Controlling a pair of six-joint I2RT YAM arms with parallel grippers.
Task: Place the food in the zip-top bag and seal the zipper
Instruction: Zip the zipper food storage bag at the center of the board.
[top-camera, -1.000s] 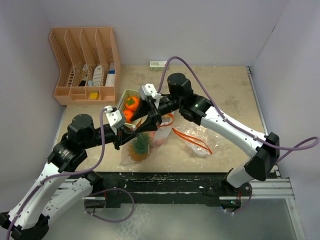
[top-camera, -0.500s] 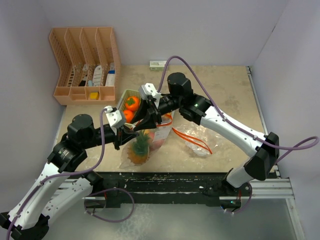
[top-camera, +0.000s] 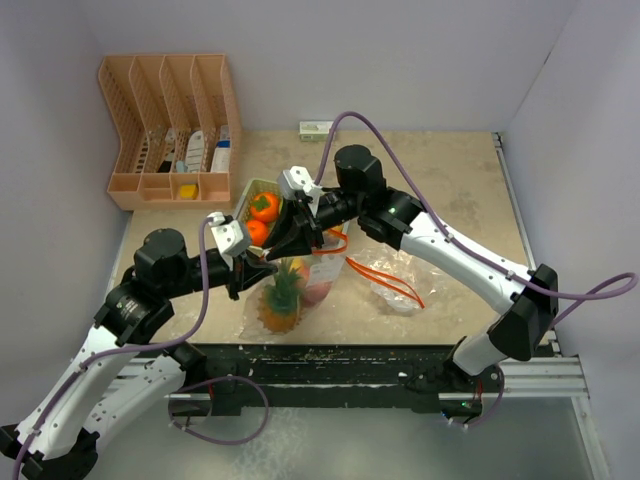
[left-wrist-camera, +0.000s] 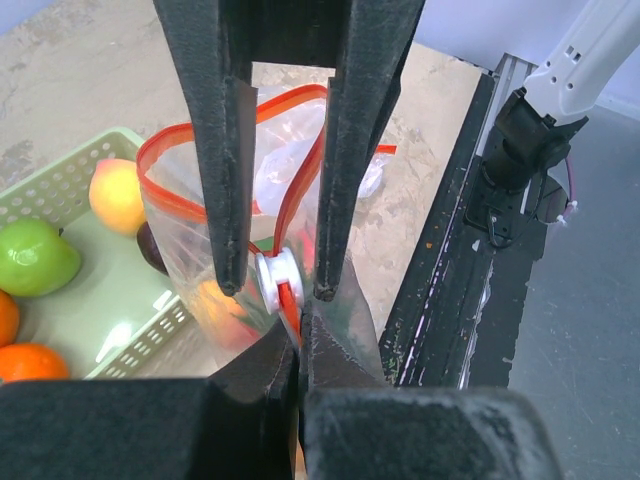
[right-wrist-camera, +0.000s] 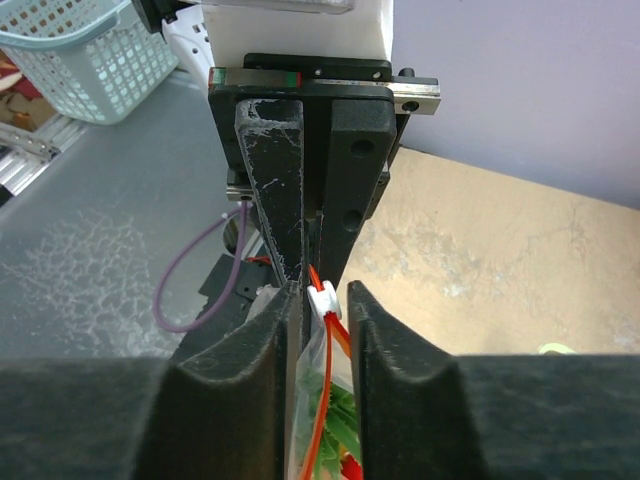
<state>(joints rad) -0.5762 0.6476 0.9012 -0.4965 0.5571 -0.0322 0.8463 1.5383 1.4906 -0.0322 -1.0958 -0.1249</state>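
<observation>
A clear zip-top bag (top-camera: 300, 285) with an orange-red zipper hangs between both grippers, holding a spiky pineapple (top-camera: 281, 300) and other food. My left gripper (left-wrist-camera: 300, 335) is shut on the bag's zipper end. My right gripper (right-wrist-camera: 325, 300) is open, its fingers straddling the white slider (left-wrist-camera: 270, 280) right beside the left gripper. Green leaves (right-wrist-camera: 340, 420) show inside the bag. A green basket (left-wrist-camera: 70, 160) behind the bag holds oranges (top-camera: 264, 207), a lime (left-wrist-camera: 35, 255), a mango (left-wrist-camera: 115, 195) and a dark fruit.
A pink slotted organizer (top-camera: 170, 120) stands at the back left. A small white-and-green box (top-camera: 316, 127) lies at the back wall. A second clear bag (top-camera: 395, 280) with an orange zipper lies to the right. The table's front edge runs just below the hanging bag.
My right gripper has partly closed. The bag and pineapple hang at about the same height.
</observation>
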